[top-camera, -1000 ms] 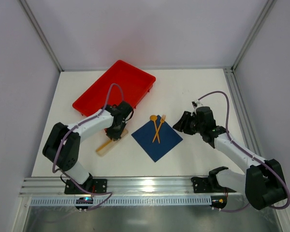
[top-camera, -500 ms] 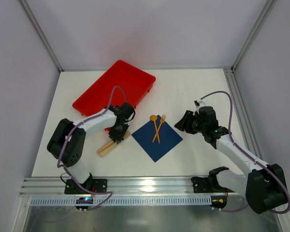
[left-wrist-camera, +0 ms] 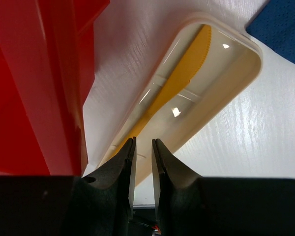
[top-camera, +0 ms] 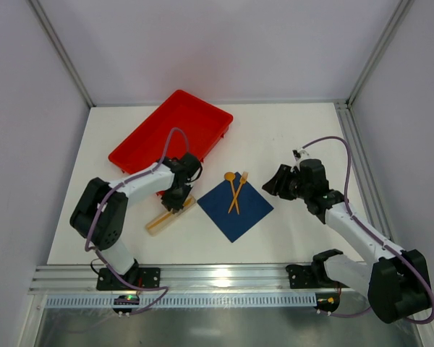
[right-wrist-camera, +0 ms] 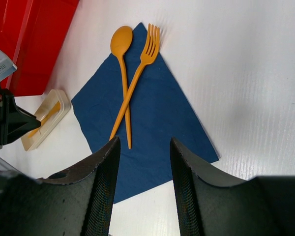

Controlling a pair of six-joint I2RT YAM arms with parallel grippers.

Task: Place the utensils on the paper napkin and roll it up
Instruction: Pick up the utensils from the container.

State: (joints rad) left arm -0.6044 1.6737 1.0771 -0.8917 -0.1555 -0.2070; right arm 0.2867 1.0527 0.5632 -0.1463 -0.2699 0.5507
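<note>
White desk [top-camera: 289, 137] between pale grey walls carries one dark navy paper napkin [top-camera: 235, 206] near its middle, turned corner-on like a diamond. Two orange pieces lie crossed on it, one spoon [right-wrist-camera: 122, 40] and one fork [right-wrist-camera: 148, 51]. Their heads are at the far corner, and the spoon's bowl pokes past the edge onto the desk. A third orange piece, a serrated knife [left-wrist-camera: 179, 81], lies off the napkin to its left. It rests inside one pale beige shallow holder [left-wrist-camera: 226, 73] whose end sits just beside the napkin's left corner. The left end effector [left-wrist-camera: 141, 147] is down at the knife's handle end, its jaws a narrow slit apart with nothing seen between them. One red tray [top-camera: 152, 137] lies close behind the holder. The right end effector [right-wrist-camera: 143, 142] hangs to the right of the napkin, jaws wide apart and empty.
</note>
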